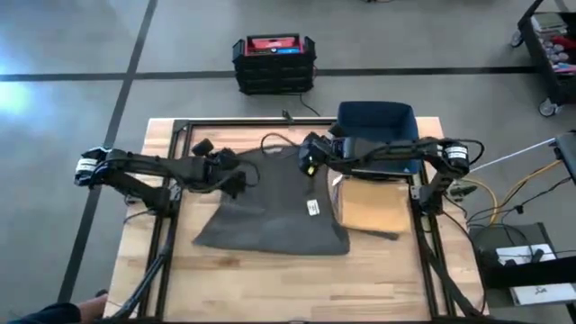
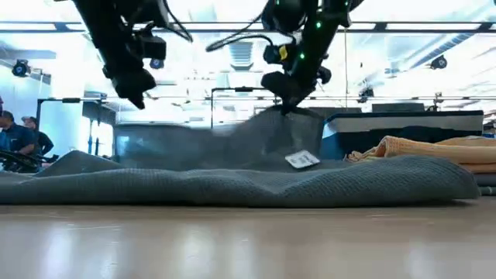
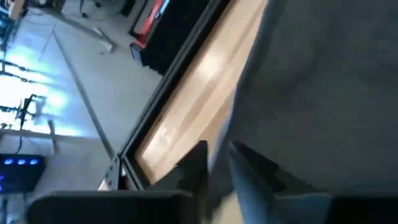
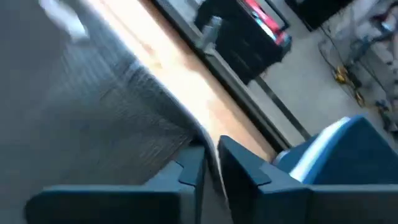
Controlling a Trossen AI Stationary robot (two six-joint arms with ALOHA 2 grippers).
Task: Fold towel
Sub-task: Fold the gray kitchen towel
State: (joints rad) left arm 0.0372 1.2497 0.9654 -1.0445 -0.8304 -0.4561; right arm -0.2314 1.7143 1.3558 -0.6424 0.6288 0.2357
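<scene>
— Right, where's the grey towel [image 1: 270, 209]?
— Spread over the middle of the wooden table [image 1: 270, 279], near edge flat on the boards, far edge pulled up off them. White tag [image 1: 313, 208] showing on the right half.

— And relative to the jaws?
— Left gripper [image 1: 227, 171] at the far left corner, right gripper [image 1: 310, 160] at the far right corner. In the right wrist view, fingers [image 4: 193, 167] nearly together with the cloth's edge running between them: clamped on the towel. In the low view, cloth peaked up to that gripper [image 2: 285, 105], so lifted there.

— Left side the same?
— No. Left wrist view: narrow slit between the fingers [image 3: 198, 163], towel edge passing beneath it. Not pinched on the towel, just above it. From the low camera, that gripper [image 2: 136, 97] above the cloth with light under it, so no contact there.

— Containers?
— Dark blue bin [image 1: 376, 123] at the far right of the table, behind the right arm; looks empty. Tan folded towel [image 1: 373, 205] on the table just right of the grey one, not in anything. Black and red case [image 1: 274, 61] on the floor beyond the table, closed.
</scene>
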